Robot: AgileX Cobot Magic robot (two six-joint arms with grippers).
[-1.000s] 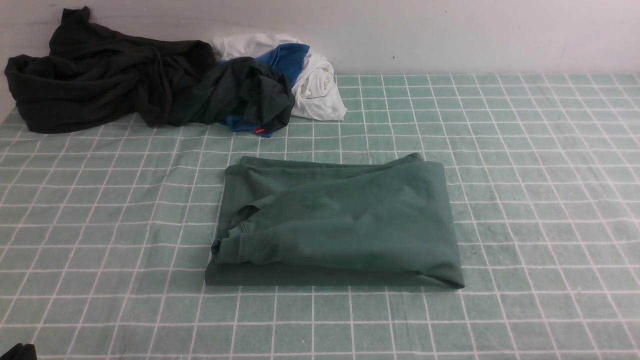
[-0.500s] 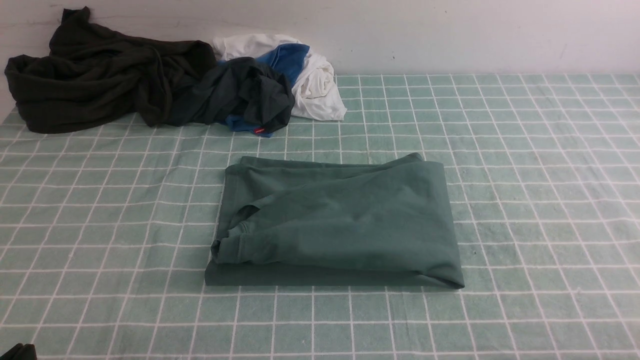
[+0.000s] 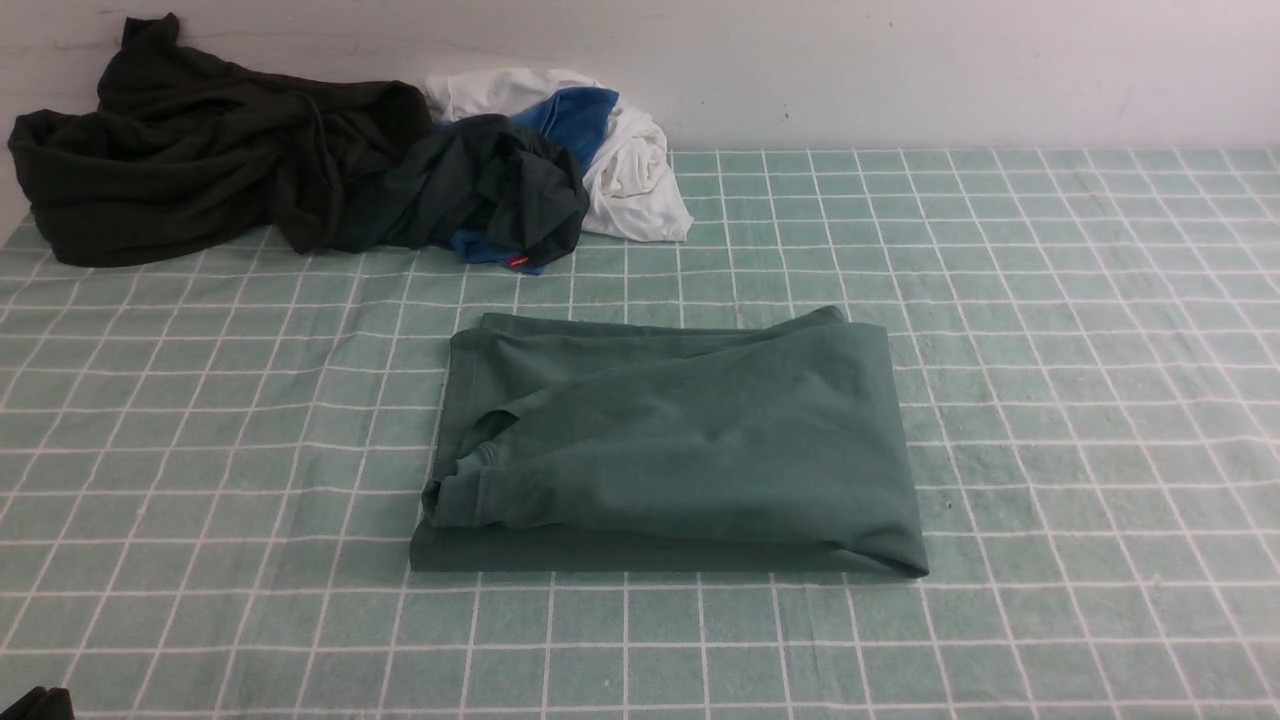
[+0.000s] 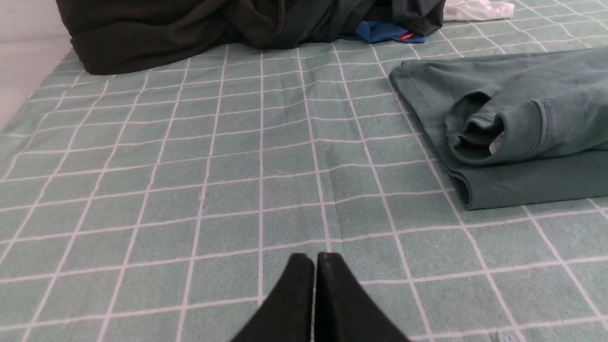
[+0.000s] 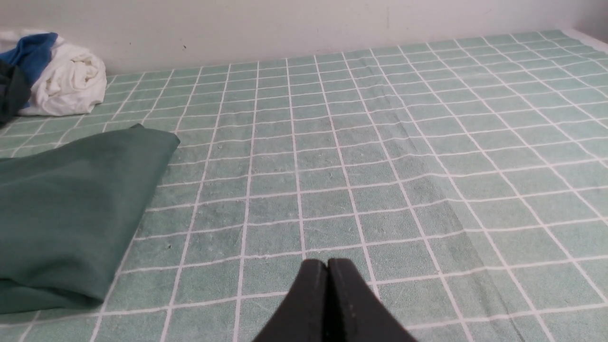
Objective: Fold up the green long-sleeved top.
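While the green long-sleeved top lies as a compact folded rectangle in the middle of the front view, on the checked cloth covering the bench, both arms sit well back from it. The left gripper is clenched with nothing between its jaws, low over bare cloth and apart from the top's collar end; the right gripper is likewise clenched and empty, clear of the opposite folded edge. Judged from how it lies, the fold looks essentially done, so the step in hand is to leave it alone. One loose roll of collar and cuff bulges at the left-centre of the stack, with a sliver of white label showing in the left wrist view. If any tidying were wanted, a light press there from above would suit better than a pinch, since dragging the soft knit could pull the upper layers off the lower one. In the upper left of the front view the heap of dark garments and the white and blue clothes are bunched together and need no attention.
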